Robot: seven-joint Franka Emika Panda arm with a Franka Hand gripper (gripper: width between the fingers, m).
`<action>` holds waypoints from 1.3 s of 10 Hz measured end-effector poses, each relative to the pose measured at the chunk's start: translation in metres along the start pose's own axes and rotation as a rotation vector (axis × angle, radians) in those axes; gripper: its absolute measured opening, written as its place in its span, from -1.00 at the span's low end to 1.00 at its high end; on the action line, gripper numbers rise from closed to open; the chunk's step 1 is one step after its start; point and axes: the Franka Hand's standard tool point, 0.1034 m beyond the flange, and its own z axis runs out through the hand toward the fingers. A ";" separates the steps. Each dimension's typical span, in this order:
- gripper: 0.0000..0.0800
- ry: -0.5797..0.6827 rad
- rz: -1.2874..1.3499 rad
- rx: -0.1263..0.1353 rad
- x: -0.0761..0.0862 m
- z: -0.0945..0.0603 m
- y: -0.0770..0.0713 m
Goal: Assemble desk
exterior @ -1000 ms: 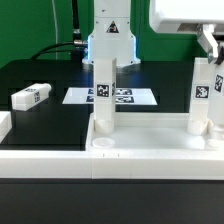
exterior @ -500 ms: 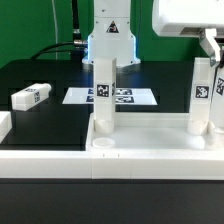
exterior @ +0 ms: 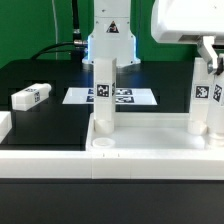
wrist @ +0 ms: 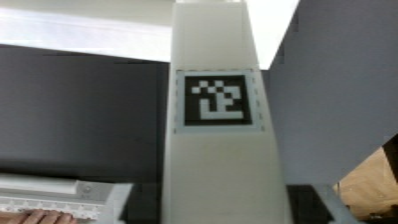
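Observation:
The white desk top (exterior: 150, 127) lies at the front with two square legs standing upright in its corner sockets. The left leg (exterior: 103, 92) stands free and shows a black-and-white tag. My gripper (exterior: 211, 52) is at the exterior view's right, shut on the top of a third leg, beside the right one. In the wrist view that leg (wrist: 222, 150) fills the middle, tag facing the camera, and it hides the fingertips. A fourth leg (exterior: 32, 95) lies loose on the black table at the exterior view's left.
The marker board (exterior: 112, 97) lies flat behind the desk top, in front of the arm's base (exterior: 110, 40). A long plain white rail (exterior: 40, 163) runs along the front. A white part (exterior: 4, 124) shows at the exterior view's left edge.
The gripper's body has shifted slightly with the held leg, sitting a little lower in view. The standing legs and the desk top have stayed in place.

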 end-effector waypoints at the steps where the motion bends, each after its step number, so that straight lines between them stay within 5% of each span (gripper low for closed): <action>1: -0.27 -0.004 -0.002 -0.001 -0.002 0.002 0.000; 12: -0.27 0.012 -0.016 -0.004 -0.009 0.010 -0.003; 13: 0.09 0.012 -0.016 -0.004 -0.009 0.010 -0.003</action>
